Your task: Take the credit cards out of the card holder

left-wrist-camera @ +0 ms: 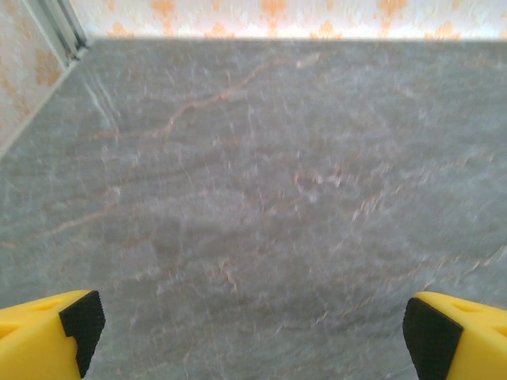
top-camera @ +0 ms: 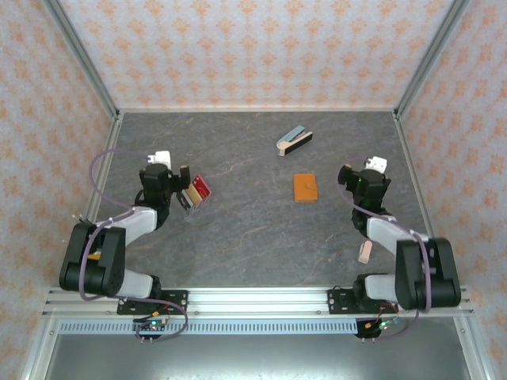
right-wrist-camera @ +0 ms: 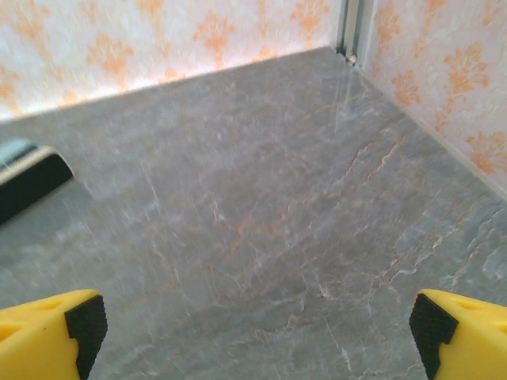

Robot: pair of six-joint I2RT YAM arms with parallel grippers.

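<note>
1. Card holder (top-camera: 305,188): orange-tan, folded shut, lying flat on the grey marbled table (top-camera: 253,245). It sits in the open, clear of both arms.
2. Just beyond the holder, twd the back wall & a bit left: a grey-blue & black wedge-shaped thing (top-camera: 294,141). It lies at a slant, near the holder but not touching it.
3. Right of the holder, at abt the same depth: right gripper (right-wrist-camera: 259,324), apart from it.
4. Its claw is spread wide. On the wrist cam the yellow fingers (right-wrist-camera: 43,336) w/ black pads (right-wrist-camera: 85,324) sit at the two bottom corners. Bare table lies between them, nothing gripped.
5. That same wrist cam catches the wedge's black end at the left edge. The gripper looks twd the back right corner, away from the holder.
6. Well left of the holder: a small red, tan & black pile (top-camera: 196,191) on the table.
7. Further left again, just past that pile from the holder: left gripper (left-wrist-camera: 253,324).
8. Its claw is wide apart too, w/ yellow tips & black pads low in both corners of its wrist cam. Only marbled tabletop lies between them, nothing gripped.
9. Left wrist cam looks twd the back wall & the left corner.
10. Around it all, beyond the holder on 3 sides: walls in pale paper w/ an orange pattern (top-camera: 253,47).
</note>
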